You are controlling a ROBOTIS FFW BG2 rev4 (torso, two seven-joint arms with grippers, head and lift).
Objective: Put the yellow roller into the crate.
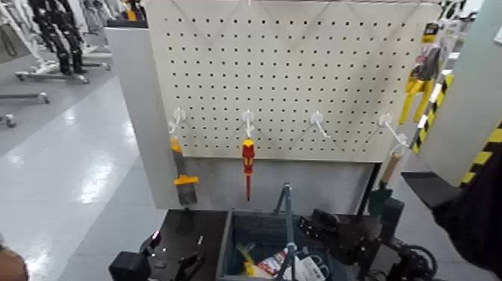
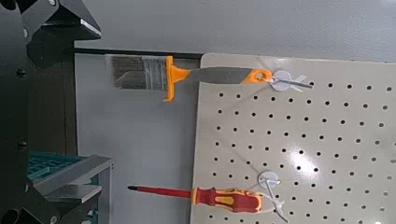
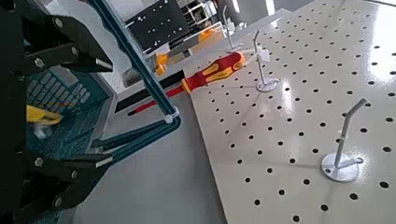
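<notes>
While right gripper (image 3: pixel 110 112) overhangs crate (image 1: pixel 226 246), head-view roller (image 1: pixel 249 267), perhaps

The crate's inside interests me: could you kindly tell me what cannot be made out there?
- Floor of the crate, head view: largely hidden by its contents.
- Yellow thing's full shape, right wrist view: partly hidden by the right pincer.
- Print on the packet, head view: too small.
</notes>
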